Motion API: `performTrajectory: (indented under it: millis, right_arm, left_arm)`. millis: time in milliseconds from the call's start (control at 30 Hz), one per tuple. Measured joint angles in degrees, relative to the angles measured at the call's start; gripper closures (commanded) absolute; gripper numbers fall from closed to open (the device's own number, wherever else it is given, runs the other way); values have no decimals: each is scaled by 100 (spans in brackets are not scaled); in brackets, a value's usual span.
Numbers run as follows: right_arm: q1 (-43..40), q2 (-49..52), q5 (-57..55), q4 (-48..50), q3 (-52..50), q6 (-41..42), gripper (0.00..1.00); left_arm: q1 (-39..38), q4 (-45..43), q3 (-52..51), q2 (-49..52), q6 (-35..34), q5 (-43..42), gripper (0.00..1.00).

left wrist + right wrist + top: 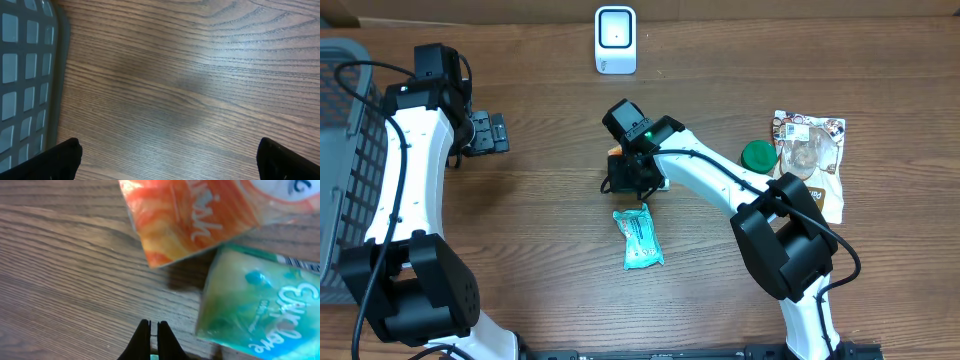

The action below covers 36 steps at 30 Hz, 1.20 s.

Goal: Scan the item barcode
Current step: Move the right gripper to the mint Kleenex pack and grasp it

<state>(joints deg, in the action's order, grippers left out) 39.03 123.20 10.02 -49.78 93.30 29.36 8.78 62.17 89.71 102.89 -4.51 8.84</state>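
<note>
An orange packet (pixel 200 215) lies on the wood table, mostly hidden under my right wrist in the overhead view, where only a corner (pixel 614 153) shows. A teal packet (pixel 640 237) lies just in front of it, its tip at the bottom of the right wrist view (pixel 255 305). My right gripper (pixel 154 327) is shut with nothing between its fingers, hanging over bare wood just left of another teal packet and below the orange one. The white barcode scanner (pixel 615 40) stands at the table's far edge. My left gripper (pixel 498 132) is open over bare table (pixel 170 160), far from the packets.
A grey mesh basket (pixel 340 150) fills the left edge, and its wall (pixel 25 75) shows in the left wrist view. At the right lie a green lid (pixel 757 155) and a clear snack bag (pixel 812 160).
</note>
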Motion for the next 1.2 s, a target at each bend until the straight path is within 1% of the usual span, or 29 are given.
performTrajectory:
  millis: [267, 300, 333, 433, 567, 733, 767, 867, 900, 967, 1100, 1133, 1200]
  right_arm:
    - [0, 2, -59, -164, -33, 39, 95]
    - [0, 2, -146, -256, -46, 37, 90]
    - [0, 4, -214, -337, -52, 2, 89]
    - [0, 9, -671, -695, -74, -302, 87]
    - [-55, 9, -1384, -929, -74, -476, 87]
    - [-531, 9, -1908, -730, -74, -546, 87]
    - [-708, 11, -1950, -542, -74, -549, 87]
    - [-1113, 11, -1698, 66, -76, -570, 85]
    - [-1178, 11, -1473, 289, -85, -647, 79]
    - [-1233, 11, -1045, 610, -85, -885, 75]
    - [-1226, 11, -623, 409, -22, -1156, 73]
    - [-1226, 15, -577, 271, 66, -1180, 70]
    - [-1226, 20, -494, 26, 332, -1274, 68]
  left_arm:
    - [0, 0, 0, 0, 0, 0, 1]
    - [0, 0, 0, 0, 0, 0, 0]
    - [0, 0, 0, 0, 0, 0, 0]
    - [0, -2, 0, 0, 0, 0, 0]
    - [0, -4, 0, 0, 0, 0, 0]
    - [0, -4, 0, 0, 0, 0, 0]
    - [0, -4, 0, 0, 0, 0, 0]
    - [0, -7, 0, 0, 0, 0, 0]
    - [0, -9, 0, 0, 0, 0, 0]
    - [0, -9, 0, 0, 0, 0, 0]
    - [0, -7, 0, 0, 0, 0, 0]
    - [0, -13, 0, 0, 0, 0, 0]
    - [0, -15, 0, 0, 0, 0, 0]
